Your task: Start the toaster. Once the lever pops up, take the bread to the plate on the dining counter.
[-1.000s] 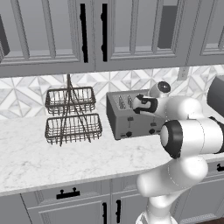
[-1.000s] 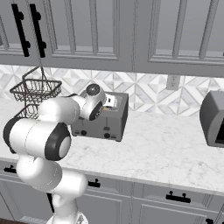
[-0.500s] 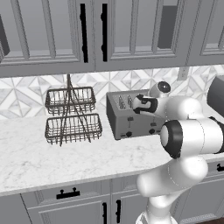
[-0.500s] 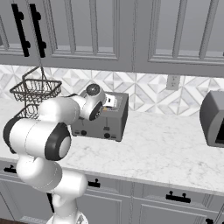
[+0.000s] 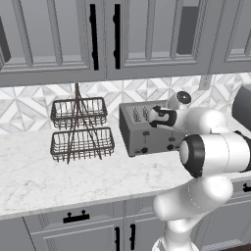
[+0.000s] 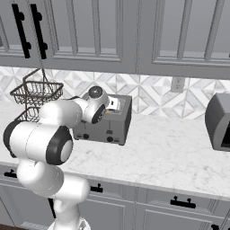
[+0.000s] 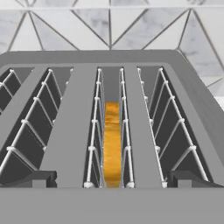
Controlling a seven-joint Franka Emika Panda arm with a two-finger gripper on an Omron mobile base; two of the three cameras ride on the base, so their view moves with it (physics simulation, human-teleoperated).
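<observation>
The grey toaster (image 5: 143, 133) (image 6: 112, 128) stands on the wall counter against the tiled backsplash. In the hand view I look straight down on the toaster's top (image 7: 65, 131), where the golden bread (image 7: 112, 144) sits low in the middle slot between wire guides. My gripper (image 7: 112, 179) hovers just above that slot, open, one dark fingertip (image 7: 41, 178) on either side and nothing between them. From the base views the gripper (image 5: 154, 114) (image 6: 116, 105) hangs over the toaster's top. The plate and the dining counter are out of view.
A wire two-tier basket rack (image 5: 81, 130) (image 6: 35, 94) stands left of the toaster. A dark grey appliance (image 6: 219, 121) (image 5: 242, 105) sits at the counter's right end. Upper cabinets (image 5: 103, 39) hang low above the marble counter (image 5: 59, 176).
</observation>
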